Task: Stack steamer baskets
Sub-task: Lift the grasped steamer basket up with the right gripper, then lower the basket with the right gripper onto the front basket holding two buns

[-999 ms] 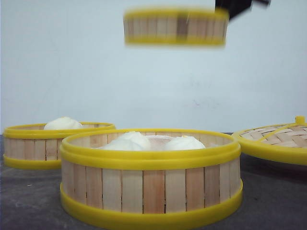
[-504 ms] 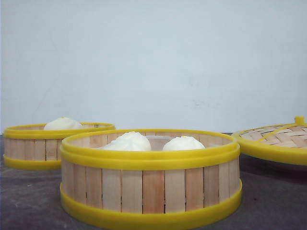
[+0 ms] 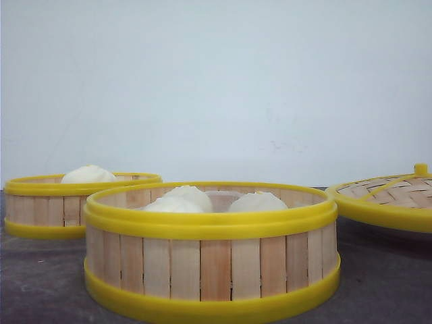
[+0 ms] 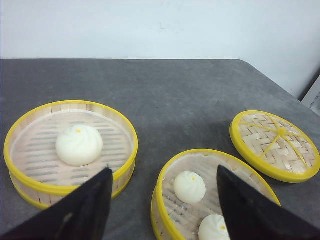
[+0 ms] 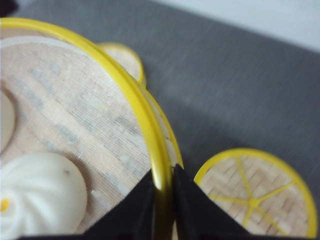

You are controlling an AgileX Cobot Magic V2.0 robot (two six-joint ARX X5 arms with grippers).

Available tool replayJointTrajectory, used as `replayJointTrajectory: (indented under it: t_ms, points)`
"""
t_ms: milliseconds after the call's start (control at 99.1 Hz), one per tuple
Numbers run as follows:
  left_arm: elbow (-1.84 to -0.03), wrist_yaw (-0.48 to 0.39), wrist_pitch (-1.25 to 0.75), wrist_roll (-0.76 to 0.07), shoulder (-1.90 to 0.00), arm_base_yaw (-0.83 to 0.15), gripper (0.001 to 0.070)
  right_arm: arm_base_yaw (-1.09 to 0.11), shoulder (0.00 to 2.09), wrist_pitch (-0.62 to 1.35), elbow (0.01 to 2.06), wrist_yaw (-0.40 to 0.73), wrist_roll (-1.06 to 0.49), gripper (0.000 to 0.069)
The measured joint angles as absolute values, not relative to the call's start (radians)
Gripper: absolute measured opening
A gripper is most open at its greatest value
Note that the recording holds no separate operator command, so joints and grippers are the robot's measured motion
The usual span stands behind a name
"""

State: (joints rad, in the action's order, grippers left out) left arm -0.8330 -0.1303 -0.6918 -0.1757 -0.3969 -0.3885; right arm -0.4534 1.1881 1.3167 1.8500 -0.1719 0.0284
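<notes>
Two steamer baskets stand on the dark table: a near one holding three white buns, and one farther left with a single bun. My right gripper is shut on the yellow rim of a third steamer basket, which holds buns and hangs high over the table, above the front view's frame. A basket on the table shows small beyond its rim. My left gripper is open and empty, hovering over the gap between the two standing baskets.
A flat woven bamboo lid with a yellow rim lies on the table to the right of the near basket. The table's far edge meets a white wall.
Earlier the held basket and the right gripper showed at the top of the front view; they have risen out of that view. The two baskets on the table stay put.
</notes>
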Motion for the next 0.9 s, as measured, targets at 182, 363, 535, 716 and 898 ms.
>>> replayJointTrajectory:
  t_ms: [182, 363, 535, 716, 898]
  points:
    - [-0.833, -0.13, -0.692, -0.176, -0.397, -0.389, 0.0397, -0.493, 1.152, 1.153, 1.59, -0.172, 0.035, 0.0034]
    - [-0.833, -0.13, -0.694, -0.176, -0.397, -0.389, 0.0397, -0.526, 1.148, 0.966, 1.35, -0.168, 0.058, 0.0034]
    - [-0.833, -0.13, -0.702, -0.176, -0.397, -0.389, 0.0397, -0.551, 1.156, 0.774, 1.175, -0.167, 0.089, 0.0034]
    - [-0.833, -0.13, -0.702, -0.176, -0.397, -0.389, 0.0397, -0.554, 1.218, 0.691, 1.118, -0.166, 0.109, 0.0034]
    - [-0.833, -0.13, -0.702, -0.176, -0.397, -0.389, 0.0397, -0.554, 1.288, 0.636, 1.118, -0.165, 0.113, 0.0034]
